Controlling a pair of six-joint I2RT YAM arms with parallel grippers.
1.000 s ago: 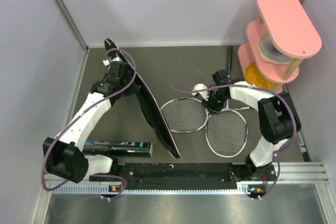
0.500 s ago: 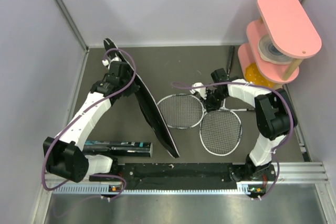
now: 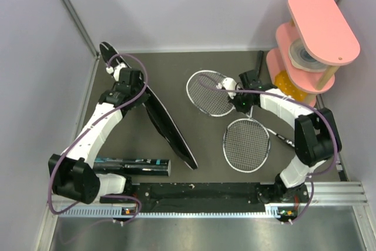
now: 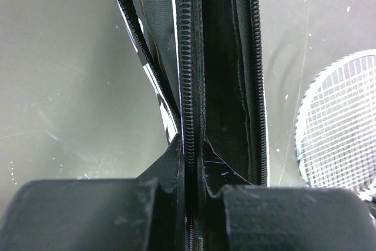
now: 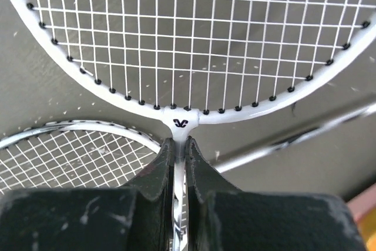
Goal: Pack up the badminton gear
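1. The dark counter (image 3: 194, 66) carries all the gear that you see.
2. The black racket bag (image 3: 161, 119) is up on its edge on the left half. It runs slantwise from the far left corner toward the near middle. In the left wrist view its zipper is open.
3. The pink tiered stand (image 3: 317, 27) is in the far right corner.
4. The black shuttle tube (image 3: 132, 166) lies flat near the front edge, on the left.
5. One racket (image 3: 210, 92) has its head at the far middle.
6. The second racket (image 3: 247, 144) lies flat, nearer to you, close to the first.
7. Your left fingers (image 4: 176, 168) are clenched on the bag's zipper edge.
8. Your right fingers (image 5: 167, 163) are clenched on the first racket's shaft, just under the throat.
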